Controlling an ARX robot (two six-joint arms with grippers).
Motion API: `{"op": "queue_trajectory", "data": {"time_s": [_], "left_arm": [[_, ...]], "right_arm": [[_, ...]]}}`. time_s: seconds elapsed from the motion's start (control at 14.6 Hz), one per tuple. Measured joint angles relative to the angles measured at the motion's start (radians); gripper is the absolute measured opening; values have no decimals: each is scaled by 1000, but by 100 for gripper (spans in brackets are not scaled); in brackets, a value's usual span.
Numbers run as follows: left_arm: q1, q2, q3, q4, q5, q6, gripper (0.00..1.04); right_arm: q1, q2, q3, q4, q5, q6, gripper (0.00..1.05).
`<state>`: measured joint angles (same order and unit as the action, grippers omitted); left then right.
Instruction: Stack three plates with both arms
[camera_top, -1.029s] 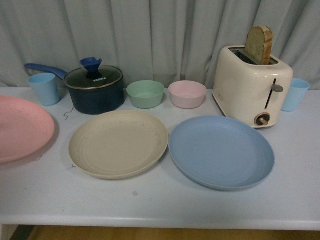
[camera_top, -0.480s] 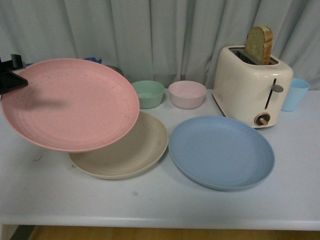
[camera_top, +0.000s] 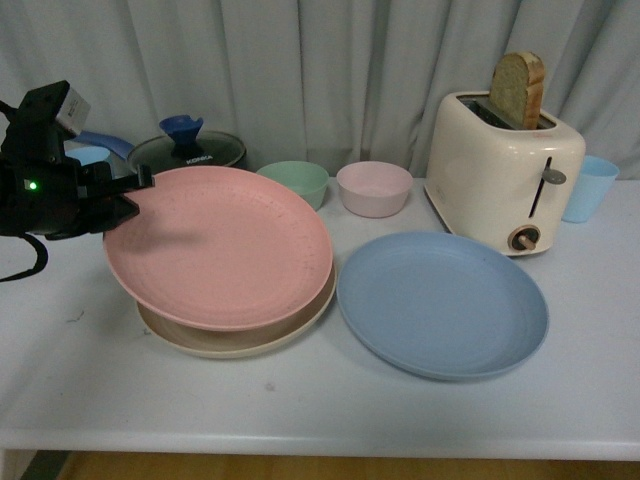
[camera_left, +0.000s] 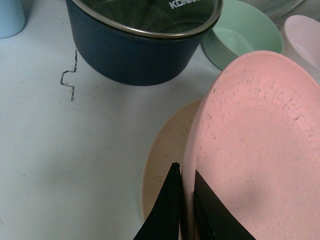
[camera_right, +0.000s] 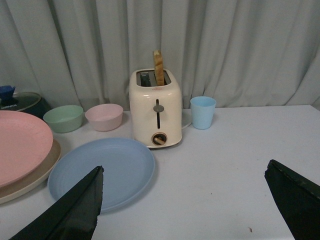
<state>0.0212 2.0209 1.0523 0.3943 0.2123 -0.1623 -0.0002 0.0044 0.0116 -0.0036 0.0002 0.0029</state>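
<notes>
The pink plate (camera_top: 225, 245) was clamped at its rim by the left gripper (camera_top: 125, 195) above the beige plate (camera_top: 240, 340); the right gripper (camera_right: 185, 200) was seen spread apart.

Front and 2 wrist views share pink plate (camera_top: 220, 245).

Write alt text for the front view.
The black left gripper holds a round matte pink plate by its rim low over a beige plate on the white table; a blue plate lies beside them, near a cream toaster holding bread.
</notes>
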Motion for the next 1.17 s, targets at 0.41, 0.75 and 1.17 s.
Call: {"op": "queue_trajectory", "data": {"time_s": [0.41,0.75,1.17], "left_arm": [[-11,90,34,8,-26,-29,3],[-39,98,31,80,10,-200,57],[0,-200,-126,129,-46,-211,98]], "right_arm": [[0,0,0,0,0,0,98],[0,0,0,0,0,0,98],[0,0,0,0,0,0,98]]}}
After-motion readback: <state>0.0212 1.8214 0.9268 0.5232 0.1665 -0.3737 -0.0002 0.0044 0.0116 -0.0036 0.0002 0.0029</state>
